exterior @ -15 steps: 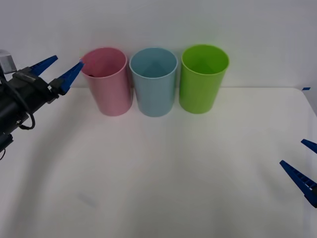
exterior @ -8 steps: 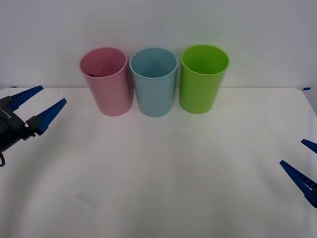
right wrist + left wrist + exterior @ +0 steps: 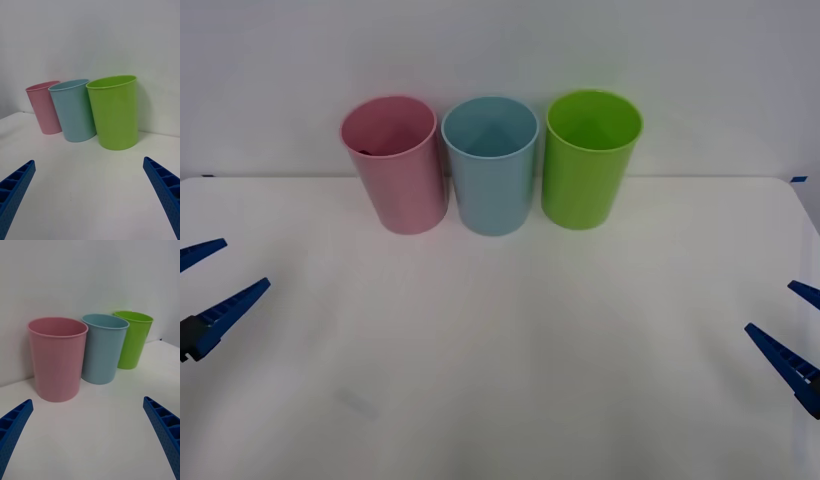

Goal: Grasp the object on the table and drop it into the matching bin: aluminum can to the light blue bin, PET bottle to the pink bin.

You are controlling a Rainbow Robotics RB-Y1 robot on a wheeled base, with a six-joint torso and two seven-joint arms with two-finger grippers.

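Pink bin [image 3: 395,165]: dark speck inside, front view | left hand [image 3: 208,283] wide | right hand [image 3: 800,335] wide

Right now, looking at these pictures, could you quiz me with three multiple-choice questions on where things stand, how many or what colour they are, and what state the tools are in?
1. Which bin stands between the other two in the front view?
A. the pink bin
B. the light blue bin
C. the lime green bin

2. How many bins stand on the table?
A. two
B. three
C. four

3. How is the left tool?
A. shut on a bottle
B. reaching into a bin
C. open, holding nothing

Answers:
1. B: the light blue bin has the pink bin on one side and the lime green bin on the other.
2. B: three cup-shaped bins stand in a row at the back of the table.
3. C: the left tool is raised at the table's left edge, fingers spread with nothing between them; the right tool is likewise open at the right edge.
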